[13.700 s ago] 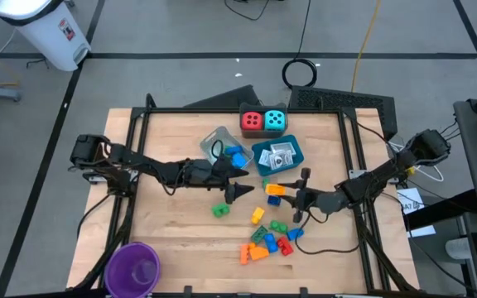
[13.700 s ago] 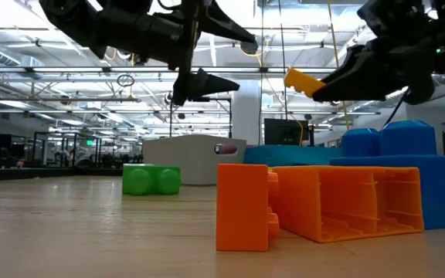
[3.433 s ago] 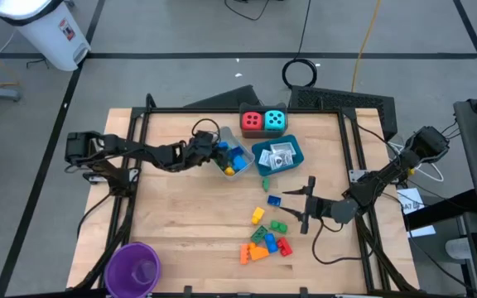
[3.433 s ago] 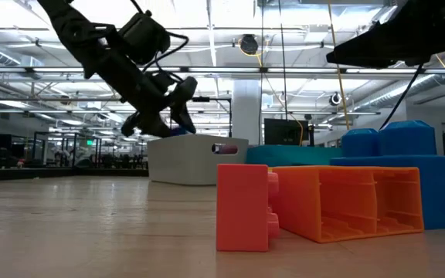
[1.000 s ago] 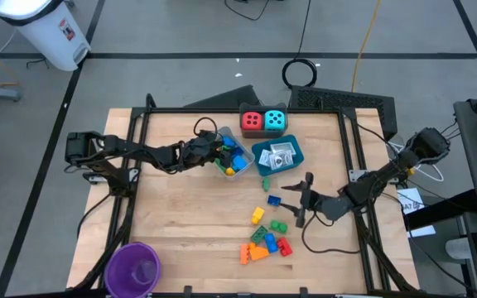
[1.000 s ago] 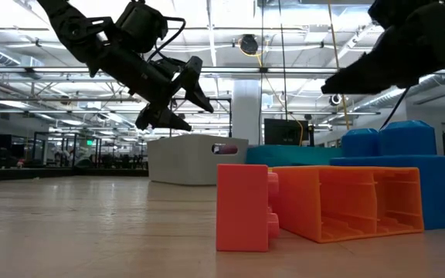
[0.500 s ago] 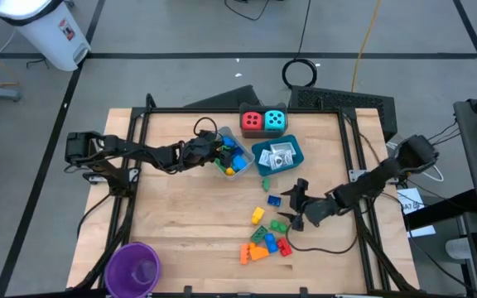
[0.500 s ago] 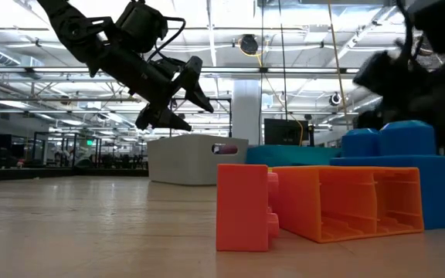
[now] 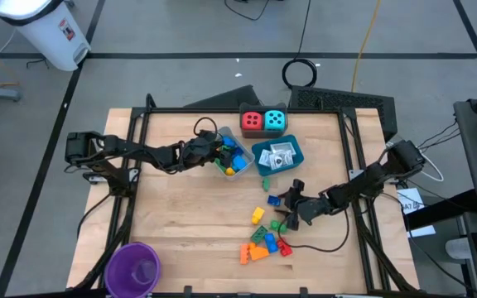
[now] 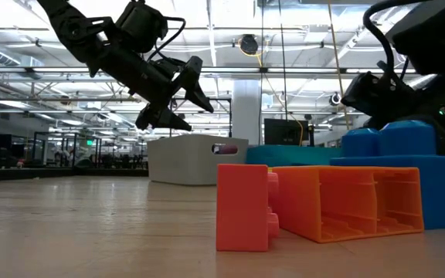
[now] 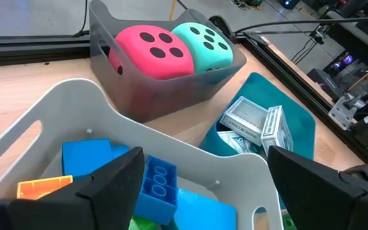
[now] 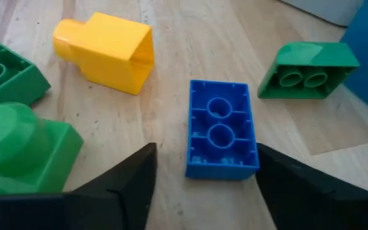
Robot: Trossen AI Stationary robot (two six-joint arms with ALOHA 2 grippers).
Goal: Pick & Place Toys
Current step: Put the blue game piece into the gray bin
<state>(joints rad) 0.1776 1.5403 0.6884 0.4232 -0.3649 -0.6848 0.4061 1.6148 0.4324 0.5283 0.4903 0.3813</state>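
Blue brick lying studs-down, hollow side up, on the wooden counter, just ahead of the right gripper and between its two dark fingers, close to the right-hand one, touched by neither. Jaws wide apart, holding nothing. Around the brick: a yellow brick, a green brick and two more green bricks close by. Nearer the front edge of the counter, a loose cluster of orange, green, blue and red bricks.

Farther back, three containers side by side. Pale tray holding blue bricks, an orange one and some green. Grey tray at the far edge holding a red dotted die and a cyan dotted die. Blue tray holding small white printed packets.

Left gripper hanging over the pale tray, jaws apart, empty. Purple cup at the near left corner of the counter, well apart from everything else.
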